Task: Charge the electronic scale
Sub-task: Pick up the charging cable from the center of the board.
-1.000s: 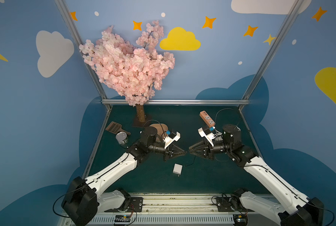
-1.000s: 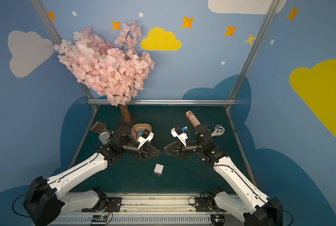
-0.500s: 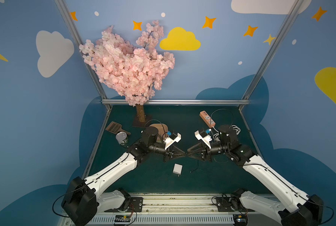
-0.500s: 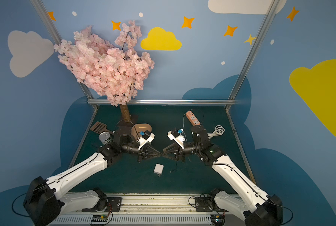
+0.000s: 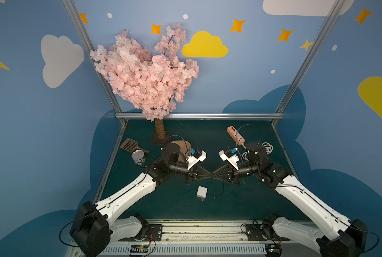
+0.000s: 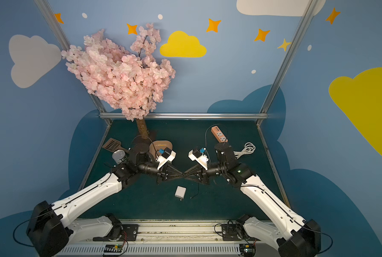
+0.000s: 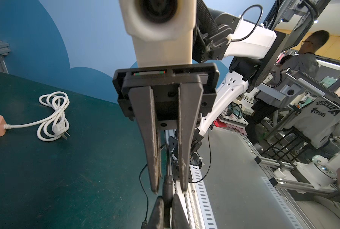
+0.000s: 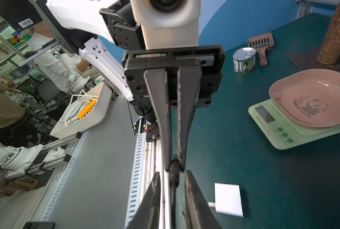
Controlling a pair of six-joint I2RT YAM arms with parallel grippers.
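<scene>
Subject: pale green plastic electronic scale (image 8: 301, 111), with a grey display, green buttons and an empty peach-pink rounded-square tray bearing a panda print. It sits flat on the dark green tabletop (image 8: 244, 158) at left rear, near the brown tree trunk (image 8: 337, 35). No lead seen at it.

In mid-air, the left gripper (image 8: 174, 167) is clamped on a thin black cable plug (image 7: 167, 186). The right gripper (image 7: 169, 189) straddles the same plug, jaws apart.

Judged: hand-over. The right should pinch the plug body squarely before the left lets go, leaving the connector tip clear.

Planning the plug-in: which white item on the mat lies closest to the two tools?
The white charger block, flat mid-mat; the coiled white cord lies back by the power strip.
</scene>
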